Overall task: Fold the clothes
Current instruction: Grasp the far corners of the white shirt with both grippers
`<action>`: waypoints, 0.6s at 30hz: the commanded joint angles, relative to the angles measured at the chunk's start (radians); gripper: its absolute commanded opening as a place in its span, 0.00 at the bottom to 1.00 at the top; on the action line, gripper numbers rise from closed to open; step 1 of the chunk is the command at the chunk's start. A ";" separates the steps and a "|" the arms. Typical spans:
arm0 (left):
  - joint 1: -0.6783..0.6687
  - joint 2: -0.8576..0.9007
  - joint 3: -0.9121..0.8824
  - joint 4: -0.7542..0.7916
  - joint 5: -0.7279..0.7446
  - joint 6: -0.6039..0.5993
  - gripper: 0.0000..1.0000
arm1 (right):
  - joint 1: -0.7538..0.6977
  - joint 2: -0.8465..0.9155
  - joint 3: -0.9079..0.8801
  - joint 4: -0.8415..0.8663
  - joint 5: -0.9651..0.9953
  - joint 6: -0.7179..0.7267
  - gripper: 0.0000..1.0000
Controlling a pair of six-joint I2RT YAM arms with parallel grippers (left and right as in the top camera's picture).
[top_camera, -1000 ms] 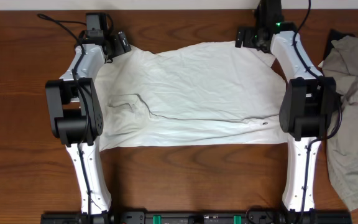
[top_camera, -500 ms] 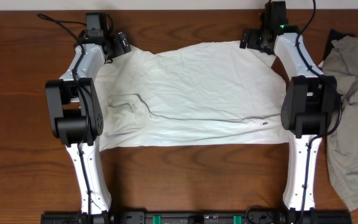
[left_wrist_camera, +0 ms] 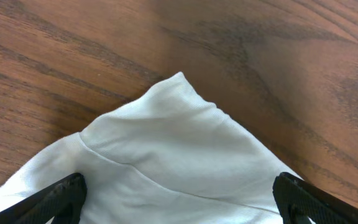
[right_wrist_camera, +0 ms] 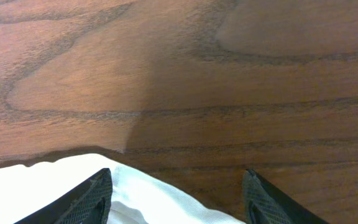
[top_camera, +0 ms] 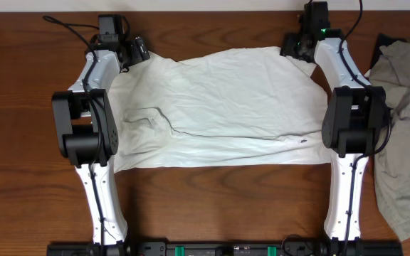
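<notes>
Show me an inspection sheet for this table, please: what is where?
Surface: wooden table, bare wood around the cloth.
Job's things: white shirt, spread flat and wrinkled between the two arms; no lettering showing.
Clutter: grey clothes, heaped at the right edge.
Grippers: left gripper open over one far shirt corner; right gripper open at the other far corner, with the shirt edge reaching between its fingers.
Cables: black cable lying loose on the wood beyond the left gripper.
Surroundings: nothing seen.
</notes>
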 commanded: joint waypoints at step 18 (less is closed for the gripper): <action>0.001 0.021 0.017 -0.010 -0.012 0.006 0.98 | 0.118 0.051 0.000 -0.124 0.237 0.040 0.61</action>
